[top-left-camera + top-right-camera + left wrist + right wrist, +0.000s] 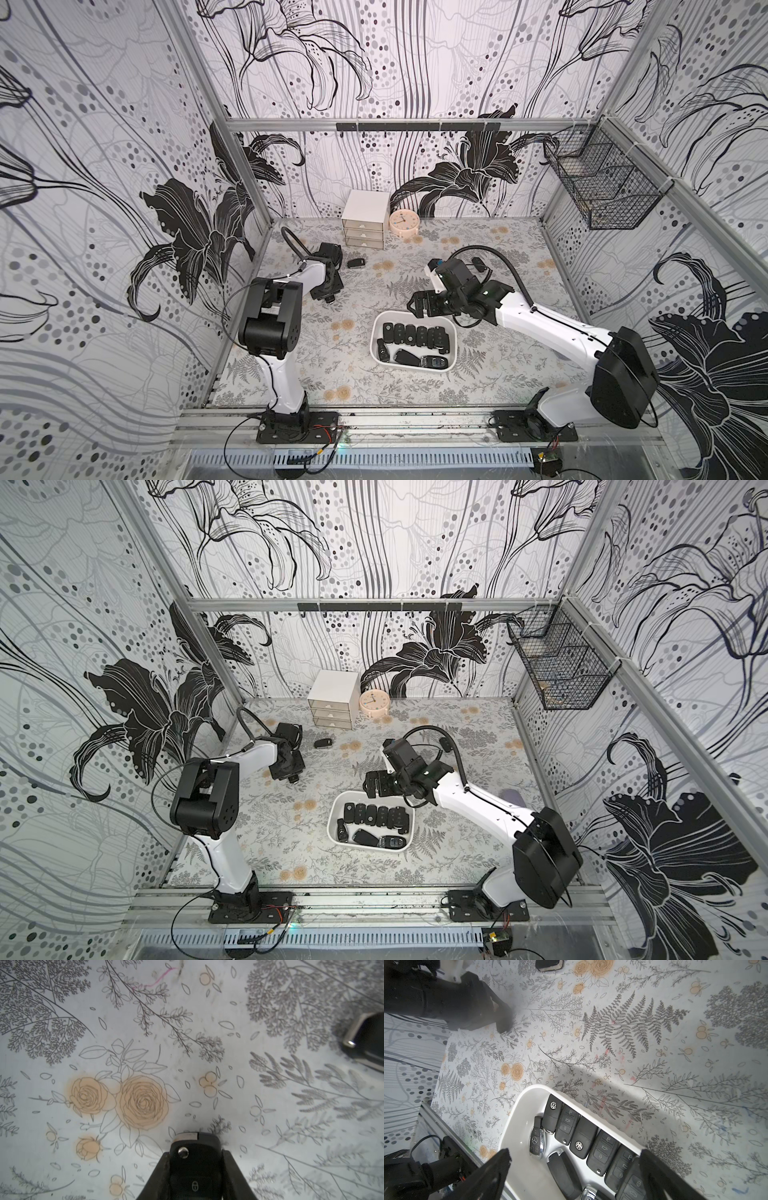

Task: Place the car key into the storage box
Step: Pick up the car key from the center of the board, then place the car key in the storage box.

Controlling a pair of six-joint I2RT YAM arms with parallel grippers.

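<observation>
My left gripper (195, 1159) is shut on a black car key (196, 1144) that has a silver button and a lock icon. It holds the key low at the flowered tabletop, on the left side in both top views (329, 297) (293, 776). The right wrist view shows the left gripper's tip (502, 1026) down at the tabletop. The storage box (374, 337) (331, 821) (517, 1109) is a shallow white tray near the middle holding several black key fobs. My right gripper (575, 1154) hangs open over the box's far edge (413, 306) (368, 785), holding nothing.
One loose black key (356, 262) (323, 742) lies just beyond the left gripper, with its end in the left wrist view (367, 1043). Another key (478, 263) lies behind the right arm. A white drawer cabinet (365, 224) and a clock (404, 222) stand at the back. A wire basket (602, 187) hangs on the right wall.
</observation>
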